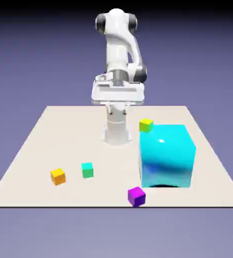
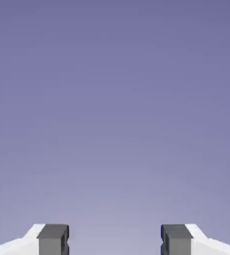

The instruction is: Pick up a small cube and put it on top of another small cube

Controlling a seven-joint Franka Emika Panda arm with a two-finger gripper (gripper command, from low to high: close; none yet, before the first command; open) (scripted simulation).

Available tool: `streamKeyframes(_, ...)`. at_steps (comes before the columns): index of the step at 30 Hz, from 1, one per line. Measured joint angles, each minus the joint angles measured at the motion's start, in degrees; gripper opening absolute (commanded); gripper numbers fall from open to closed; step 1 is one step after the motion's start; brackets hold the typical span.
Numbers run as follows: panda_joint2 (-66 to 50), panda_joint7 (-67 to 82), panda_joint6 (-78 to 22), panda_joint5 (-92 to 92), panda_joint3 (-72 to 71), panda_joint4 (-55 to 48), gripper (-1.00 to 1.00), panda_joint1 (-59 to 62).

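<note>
Near the orange cube (image 1: 58, 176), apparently apart, sits the teal-green cube (image 1: 88, 170).

Teal-green small cube (image 1: 88, 170), purple cube (image 1: 136, 197)

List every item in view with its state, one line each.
gripper: open, nothing between the fingertips
green cube: on the table, not stacked
orange cube: on the table, apart from the green cube
purple cube: near the table's front edge, not held
cyan block: large, at the exterior view's right
yellow cube: at the cyan block's far left corner; resting on it or behind it, cannot tell
</note>
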State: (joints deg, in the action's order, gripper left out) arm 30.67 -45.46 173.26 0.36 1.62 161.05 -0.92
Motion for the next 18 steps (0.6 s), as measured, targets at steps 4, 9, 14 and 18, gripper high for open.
streamKeyframes(4,-6.60,-9.97,-2.49,1.19,5.38,0.17,0.00,-0.78)
streamKeyframes(9,-14.84,-22.43,-5.61,2.69,12.11,0.38,0.00,-1.76)
streamKeyframes(14,-23.08,-34.88,-8.73,4.18,18.83,0.59,0.00,-2.74)
streamKeyframes(18,-29.68,-44.85,-11.22,5.37,24.21,0.75,0.00,-3.38)
